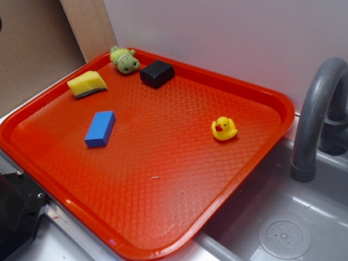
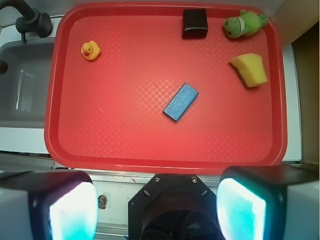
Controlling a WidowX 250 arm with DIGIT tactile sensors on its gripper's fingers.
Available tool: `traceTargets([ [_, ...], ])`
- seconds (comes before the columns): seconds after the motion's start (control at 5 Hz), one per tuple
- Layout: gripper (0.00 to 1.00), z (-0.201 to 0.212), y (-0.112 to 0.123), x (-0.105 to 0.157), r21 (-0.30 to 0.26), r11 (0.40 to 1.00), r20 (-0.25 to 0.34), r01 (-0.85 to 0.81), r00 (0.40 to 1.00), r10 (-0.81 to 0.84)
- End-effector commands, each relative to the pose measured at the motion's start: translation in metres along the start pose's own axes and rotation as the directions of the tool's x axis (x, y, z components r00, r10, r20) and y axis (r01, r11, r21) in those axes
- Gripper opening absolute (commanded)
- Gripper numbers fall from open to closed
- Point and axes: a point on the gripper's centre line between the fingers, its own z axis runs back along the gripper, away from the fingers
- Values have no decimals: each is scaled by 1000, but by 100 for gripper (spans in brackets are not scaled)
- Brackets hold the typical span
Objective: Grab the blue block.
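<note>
On the red tray (image 1: 261,157) the blue block (image 1: 100,129) lay flat toward the left side, with bare surface all around it and nothing touching it. Along the far rim sat a yellow sponge (image 1: 87,84), a green plush toy (image 1: 125,60) and a black block (image 1: 156,73); a rubber duck (image 1: 223,129) stood well apart at right. The gripper (image 2: 157,210) hung wide apart above the near rim, its fingers (image 2: 72,210) cut off by the wrist view's edge. A grey faucet (image 1: 315,114) was partly cropped.
</note>
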Motion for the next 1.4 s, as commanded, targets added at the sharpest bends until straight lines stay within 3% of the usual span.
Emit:
traceTargets([
  [0.0,100,0,0,0,0,1000,0,0,1000,0],
  [0.2,100,0,-2,2,0,1000,4,-18,1000,18],
  [0.4,100,-5,-5,23,35,995,14,-91,996,90],
  [0.8,100,-33,14,56,13,913,-63,-407,911,407],
  [1.0,100,-61,16,59,19,880,-48,-475,879,475],
  [1.2,100,-91,23,53,25,867,-71,-498,864,498],
])
